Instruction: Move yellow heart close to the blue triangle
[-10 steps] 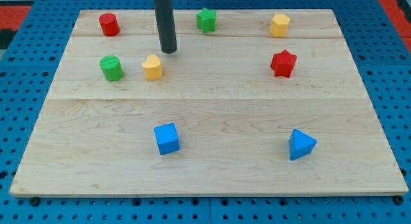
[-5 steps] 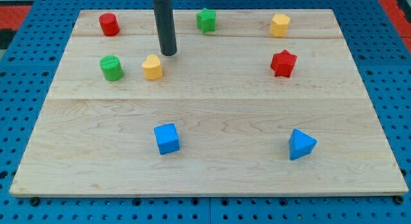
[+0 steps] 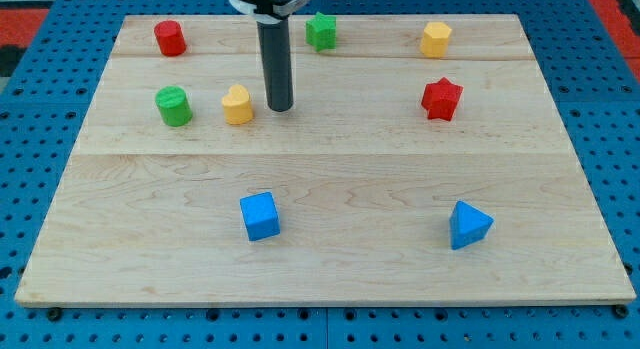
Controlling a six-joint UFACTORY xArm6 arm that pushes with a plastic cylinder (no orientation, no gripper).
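- Right now my tip (image 3: 280,108) sits on the pale wooden board (image 3: 330,279), just beside the small yellow heart block (image 3: 237,105), on its view-right side, a sliver of board between them, not touching.
- No jaws on this rig, only a straight dark rod, so nothing is held and there is no open or closed state to tell.
- Yellow heart is in the upper-left part of the board; the blue triangle block (image 3: 469,226) is well apart, toward the view's bottom right.
- Judgement: my tip is on the wrong side for the push. Shoving from here would send the heart view-left toward the green cylinder block (image 3: 174,106).
- Better: circle round the view's top of the heart to its upper-left flank without clipping it, then push diagonally down-right.
- Keep the push line through the heart's middle; the lobed shape will likely spin off an off-centre contact.
- Path passes between the blue cube block (image 3: 260,216) and red star block (image 3: 441,99); stop short of the triangle so it isn't knocked.
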